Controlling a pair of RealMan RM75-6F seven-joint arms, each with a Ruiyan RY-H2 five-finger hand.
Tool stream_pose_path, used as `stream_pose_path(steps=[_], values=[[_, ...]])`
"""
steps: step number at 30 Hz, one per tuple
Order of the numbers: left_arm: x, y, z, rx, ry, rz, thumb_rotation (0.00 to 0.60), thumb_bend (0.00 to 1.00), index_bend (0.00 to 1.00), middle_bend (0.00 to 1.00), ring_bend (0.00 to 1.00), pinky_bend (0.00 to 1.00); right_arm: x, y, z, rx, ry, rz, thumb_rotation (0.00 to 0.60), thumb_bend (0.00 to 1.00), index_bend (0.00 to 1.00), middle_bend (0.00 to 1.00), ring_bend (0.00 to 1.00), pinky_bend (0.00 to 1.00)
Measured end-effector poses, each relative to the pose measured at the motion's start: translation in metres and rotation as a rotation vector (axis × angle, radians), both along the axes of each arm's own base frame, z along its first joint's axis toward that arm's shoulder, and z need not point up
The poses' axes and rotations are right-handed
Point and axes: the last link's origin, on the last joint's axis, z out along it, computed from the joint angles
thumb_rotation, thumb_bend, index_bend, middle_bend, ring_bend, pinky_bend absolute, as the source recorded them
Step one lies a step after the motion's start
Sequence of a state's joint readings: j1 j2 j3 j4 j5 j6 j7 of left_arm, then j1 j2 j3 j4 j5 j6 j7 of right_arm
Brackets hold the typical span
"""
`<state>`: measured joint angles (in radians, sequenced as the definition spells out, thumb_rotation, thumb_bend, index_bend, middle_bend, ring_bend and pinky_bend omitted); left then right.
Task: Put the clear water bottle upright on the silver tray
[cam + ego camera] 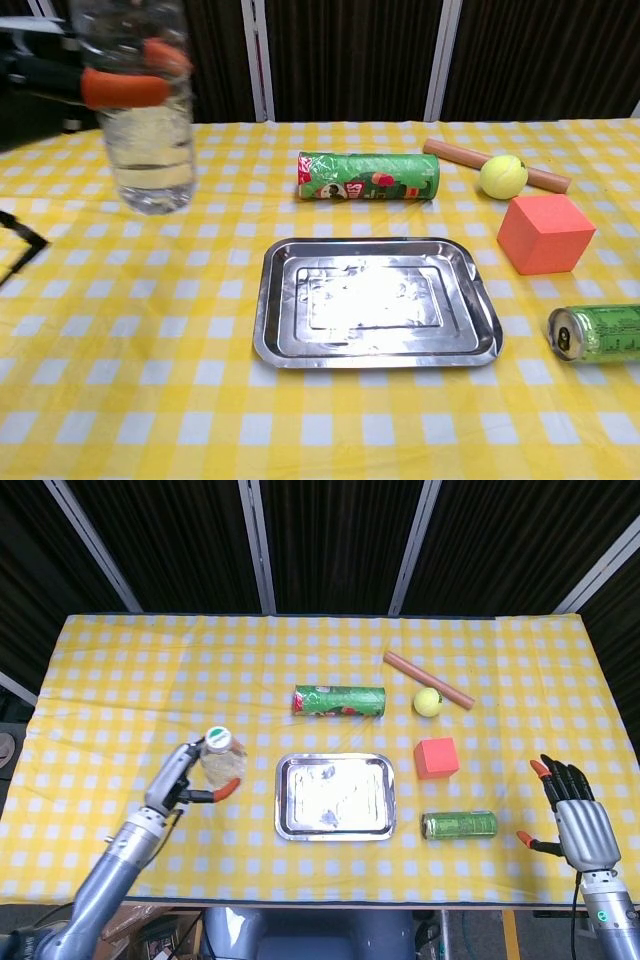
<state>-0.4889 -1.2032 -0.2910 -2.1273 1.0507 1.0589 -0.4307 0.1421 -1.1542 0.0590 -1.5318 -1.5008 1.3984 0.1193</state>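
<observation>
Currently the silver tray [336, 796] lies bare on the checked tablecloth [140, 680]. Left of it, well apart, the left hand [183, 780] grasps the clear water bottle [220, 761] upright above the cloth. At the table's right edge, the right hand [572, 814] is empty, fingers spread.

**Layout of objects on the table**

Tray [335, 796] at centre near; tube [340, 700] lies behind it. Cube [436, 757] to the tray's right, can [459, 825] nearer, ball [428, 701] and rod [428, 679] farther. Bottle [220, 761], upright in the left hand [180, 783], left of the tray.
</observation>
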Motion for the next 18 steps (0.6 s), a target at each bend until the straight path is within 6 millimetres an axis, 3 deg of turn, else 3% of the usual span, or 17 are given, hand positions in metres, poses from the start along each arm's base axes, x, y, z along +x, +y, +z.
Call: stream_pose_path(steps=[4, 9, 12, 18], values=[[-0.040, -0.007, 0.036, 0.075, 0.022, 0.032, 0.600, 0.47, 0.59, 0.57, 0.09, 0.05, 0.001, -0.001, -0.003, 0.008, 0.005, -0.002, 0.600, 0.05, 0.01, 0.00, 0.00, 0.00], [-0.069, -0.013, 0.051, 0.083, 0.007, 0.044, 0.600, 0.47, 0.59, 0.57, 0.09, 0.05, 0.003, -0.002, -0.006, 0.013, 0.010, 0.003, 0.600, 0.05, 0.01, 0.00, 0.00, 0.00], [-0.079, -0.015, 0.047, 0.062, 0.027, 0.039, 0.600, 0.47, 0.59, 0.57, 0.09, 0.05, 0.002, -0.003, -0.007, 0.016, 0.011, 0.001, 0.600, 0.05, 0.01, 0.00, 0.00, 0.00], [-0.059, -0.011, 0.016, 0.012, 0.016, -0.010, 0.600, 0.47, 0.59, 0.57, 0.09, 0.05, 0.000, -0.004, -0.006, 0.013, 0.004, -0.006, 0.600, 0.05, 0.01, 0.00, 0.00, 0.00]])
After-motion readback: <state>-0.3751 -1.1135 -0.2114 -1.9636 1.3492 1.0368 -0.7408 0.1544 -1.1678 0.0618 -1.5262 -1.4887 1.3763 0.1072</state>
